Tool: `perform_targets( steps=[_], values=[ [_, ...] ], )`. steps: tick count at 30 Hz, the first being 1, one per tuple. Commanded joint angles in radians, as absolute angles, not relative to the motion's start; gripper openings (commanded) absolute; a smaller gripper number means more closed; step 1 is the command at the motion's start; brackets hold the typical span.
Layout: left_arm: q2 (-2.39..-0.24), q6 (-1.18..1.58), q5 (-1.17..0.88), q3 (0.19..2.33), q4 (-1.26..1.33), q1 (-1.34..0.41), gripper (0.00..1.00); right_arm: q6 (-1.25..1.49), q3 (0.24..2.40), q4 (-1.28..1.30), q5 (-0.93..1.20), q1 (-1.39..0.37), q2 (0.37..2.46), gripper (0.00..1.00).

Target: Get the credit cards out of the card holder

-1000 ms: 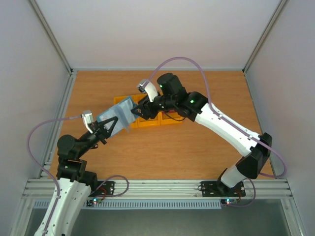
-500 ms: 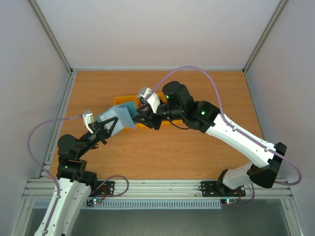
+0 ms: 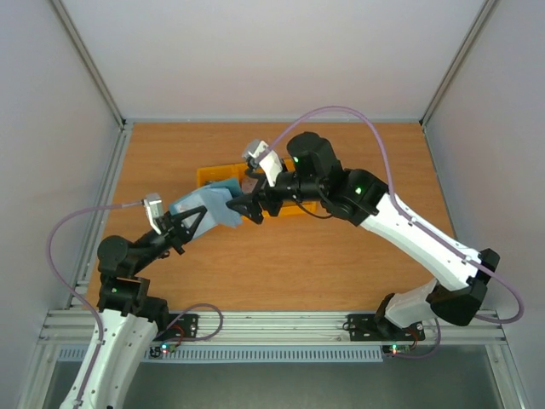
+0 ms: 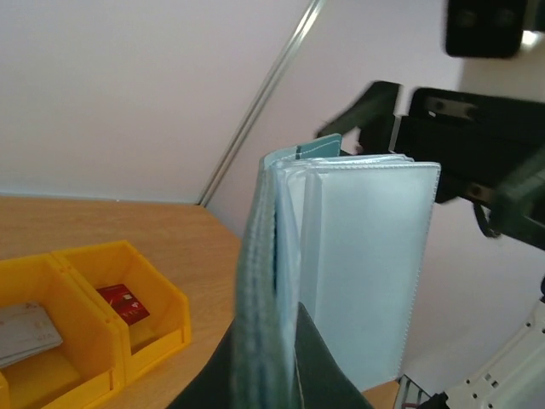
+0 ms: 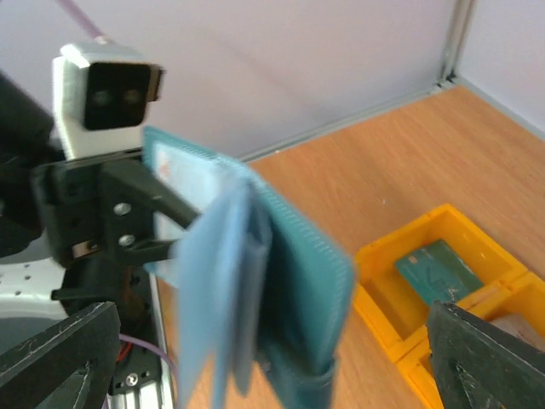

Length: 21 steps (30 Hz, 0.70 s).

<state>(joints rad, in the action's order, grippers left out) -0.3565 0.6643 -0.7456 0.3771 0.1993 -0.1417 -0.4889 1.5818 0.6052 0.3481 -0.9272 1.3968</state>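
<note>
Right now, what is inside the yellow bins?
A red card lies in one compartment of the yellow bins, a whitish card in the next, a teal-green card in another. From above, the right arm hides most compartments.

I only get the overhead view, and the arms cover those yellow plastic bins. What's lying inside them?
Observer: The left wrist camera shows a red plastic card in one compartment of the yellow plastic bins, and a whitish card in the next.
Operator: Nothing else?
Observer: The right wrist camera adds a teal-green card lying in another compartment.
Operator: Is the right gripper pinching the dusty-blue fold-over wallet?
Observer: No. The right gripper is open, its fingers wide on either side of the wallet; only the left gripper clamps it.
</note>
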Motion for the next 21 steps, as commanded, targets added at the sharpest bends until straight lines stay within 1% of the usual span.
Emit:
perform_targets(
  steps=[1,5,8,9,10,11,15,16,18,19,20,21],
  values=[
    [-0.339,0.625,-0.823,0.367,0.316,-0.146,0.00,-0.461,1.706,0.733,0.373,-0.905,1.506,0.98],
    [-0.340,0.630,-0.831,0.376,0.312,-0.147,0.00,-0.499,1.724,0.747,0.611,-0.905,1.557,0.98],
    [-0.343,0.632,-0.824,0.376,0.310,-0.147,0.00,-0.508,1.722,0.743,0.651,-0.905,1.571,0.98],
    [-0.346,0.633,-0.823,0.374,0.310,-0.146,0.00,-0.508,1.725,0.746,0.654,-0.905,1.577,0.95],
    [-0.348,0.633,-0.820,0.374,0.311,-0.146,0.00,-0.508,1.724,0.747,0.654,-0.905,1.581,0.87],
    [-0.350,0.635,-0.821,0.374,0.312,-0.147,0.00,-0.508,1.724,0.748,0.651,-0.905,1.585,0.74],
    [-0.352,0.640,-0.835,0.378,0.313,-0.147,0.00,-0.507,1.716,0.750,0.626,-0.903,1.582,0.12],
    [-0.351,0.642,-0.840,0.378,0.315,-0.146,0.00,-0.504,1.713,0.747,0.615,-0.898,1.576,0.02],
    [-0.348,0.650,-0.853,0.377,0.323,-0.146,0.00,-0.499,1.693,0.734,0.622,-0.877,1.556,0.01],
    [-0.349,0.653,-0.865,0.376,0.329,-0.147,0.03,-0.495,1.682,0.729,0.636,-0.859,1.543,0.01],
    [-0.348,0.656,-0.878,0.376,0.337,-0.146,0.12,-0.491,1.672,0.726,0.656,-0.839,1.531,0.01],
    [-0.347,0.658,-0.893,0.375,0.347,-0.147,0.25,-0.485,1.660,0.722,0.675,-0.819,1.516,0.01]
  ],
)
